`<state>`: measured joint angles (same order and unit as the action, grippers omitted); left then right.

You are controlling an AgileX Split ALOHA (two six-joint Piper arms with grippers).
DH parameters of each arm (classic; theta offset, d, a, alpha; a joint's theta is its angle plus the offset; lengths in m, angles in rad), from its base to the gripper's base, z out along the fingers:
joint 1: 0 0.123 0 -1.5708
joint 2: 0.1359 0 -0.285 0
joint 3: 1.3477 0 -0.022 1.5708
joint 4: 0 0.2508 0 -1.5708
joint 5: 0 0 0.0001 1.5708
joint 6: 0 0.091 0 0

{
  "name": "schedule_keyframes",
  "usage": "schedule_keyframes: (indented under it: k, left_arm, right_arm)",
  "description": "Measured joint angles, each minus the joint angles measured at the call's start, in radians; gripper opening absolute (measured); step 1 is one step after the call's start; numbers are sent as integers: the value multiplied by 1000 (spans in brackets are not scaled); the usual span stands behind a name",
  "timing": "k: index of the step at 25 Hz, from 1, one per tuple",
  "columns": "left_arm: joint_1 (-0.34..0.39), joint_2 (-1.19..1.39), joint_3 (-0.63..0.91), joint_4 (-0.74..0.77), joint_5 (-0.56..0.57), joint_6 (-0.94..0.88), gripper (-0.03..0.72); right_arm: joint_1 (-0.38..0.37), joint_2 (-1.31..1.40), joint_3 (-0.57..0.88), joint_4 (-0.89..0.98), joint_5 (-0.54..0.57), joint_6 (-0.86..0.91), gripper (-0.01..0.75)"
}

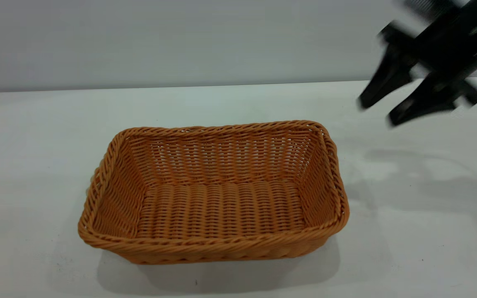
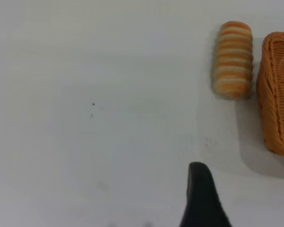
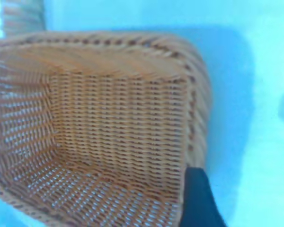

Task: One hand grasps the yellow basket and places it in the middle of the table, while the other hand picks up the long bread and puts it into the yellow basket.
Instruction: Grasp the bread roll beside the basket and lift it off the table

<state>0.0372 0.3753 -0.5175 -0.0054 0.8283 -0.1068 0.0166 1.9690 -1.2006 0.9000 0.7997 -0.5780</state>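
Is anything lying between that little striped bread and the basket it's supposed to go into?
Nothing visible does. In the left wrist view the long bread lies on the table right beside the yellow basket, with only a narrow bare strip between them. The basket is empty, and the right gripper hangs open off to its side.

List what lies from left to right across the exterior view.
Bare white table → empty yellow basket → right pincer, open, held in the air above the table at the upper right. Only a sliver of the long bread shows past the basket's left rim, and the left pincer does not show in this view.
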Motion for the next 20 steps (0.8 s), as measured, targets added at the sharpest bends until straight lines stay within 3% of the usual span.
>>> schedule_keyframes:
  k: [3, 7, 15, 20]
  left_arm:
    - [0, 4, 0, -2, 0, -8, 515]
    - [0, 74, 0, -2, 2, -9, 515]
    - [0, 417, -5, -29, -79, -34, 515]
    - [0, 669, -98, -48, -128, -37, 515]
  right_arm:
    - [-35, -90, 0, -127, 23, -4, 532]
    - [-18, -213, 0, -345, 52, 66, 532]
    - [151, -447, 0, -717, 113, 303, 532]
    - [214, -527, 0, -808, 161, 389, 532]
